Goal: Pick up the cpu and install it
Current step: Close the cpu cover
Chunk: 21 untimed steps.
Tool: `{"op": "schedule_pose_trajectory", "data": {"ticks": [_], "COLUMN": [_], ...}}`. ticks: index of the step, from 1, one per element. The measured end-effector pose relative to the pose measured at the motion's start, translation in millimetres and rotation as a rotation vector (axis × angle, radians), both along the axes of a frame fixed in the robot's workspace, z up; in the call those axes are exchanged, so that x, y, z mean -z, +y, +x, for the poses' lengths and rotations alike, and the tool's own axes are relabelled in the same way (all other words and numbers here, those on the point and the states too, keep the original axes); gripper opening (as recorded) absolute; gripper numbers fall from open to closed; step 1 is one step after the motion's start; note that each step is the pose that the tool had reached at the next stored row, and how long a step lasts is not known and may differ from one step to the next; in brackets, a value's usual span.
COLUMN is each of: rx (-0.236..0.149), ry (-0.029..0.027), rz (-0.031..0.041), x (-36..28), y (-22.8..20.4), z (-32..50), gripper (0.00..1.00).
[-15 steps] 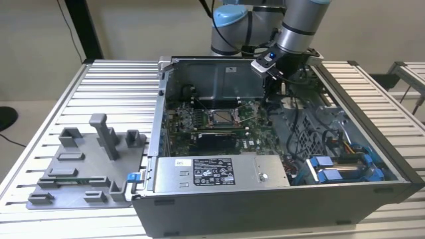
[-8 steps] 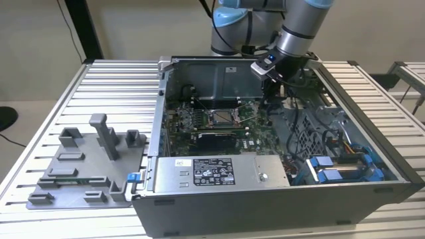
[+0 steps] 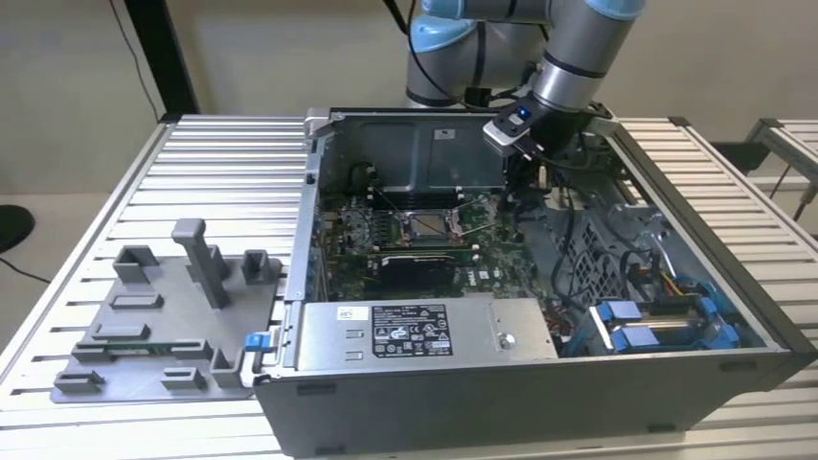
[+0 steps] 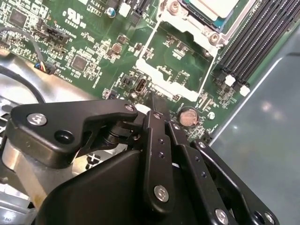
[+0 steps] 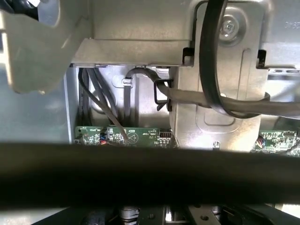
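The cpu (image 4: 211, 7) shows its silvery-white top in the second wrist view, lying inside the socket's metal frame on the green motherboard (image 4: 84, 42). My gripper (image 4: 158, 104) hovers over the board a short way from that socket, black fingers (image 4: 160, 140) together with nothing between them. In the exterior view the gripper (image 3: 522, 187) reaches down into the open computer case (image 3: 715, 287), toward the exterior view's right of the socket (image 3: 422, 225).
A large silver power-supply box (image 3: 422, 331) fills the case's near side. Blue drive brackets (image 3: 639, 321) and loose cables (image 5: 211, 70) crowd the exterior view's right. A grey plastic tray (image 3: 153, 326) with upright blocks sits on the slatted table (image 3: 217, 163) at the exterior view's left.
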<state>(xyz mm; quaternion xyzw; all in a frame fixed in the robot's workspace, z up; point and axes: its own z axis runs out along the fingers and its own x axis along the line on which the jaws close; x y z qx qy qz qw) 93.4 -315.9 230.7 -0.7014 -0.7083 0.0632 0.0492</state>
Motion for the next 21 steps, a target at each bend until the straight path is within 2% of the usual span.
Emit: {"op": "schedule_pose_trajectory", "data": {"ticks": [10, 12, 16, 21], "rx": [-0.001, -0.001, -0.001, -0.001], "ry": [0.0003, 0.0018, 0.0095, 0.0239], "rz": [-0.0003, -0.0004, -0.0002, -0.0001], "x": [6.4, 6.4, 5.1, 0.3], "y": [-0.3, -0.3, -0.7, -0.8], "z": [0.2, 0.2, 0.2, 0.1], "gripper": [0.00, 0.00, 0.00, 0.00]}}
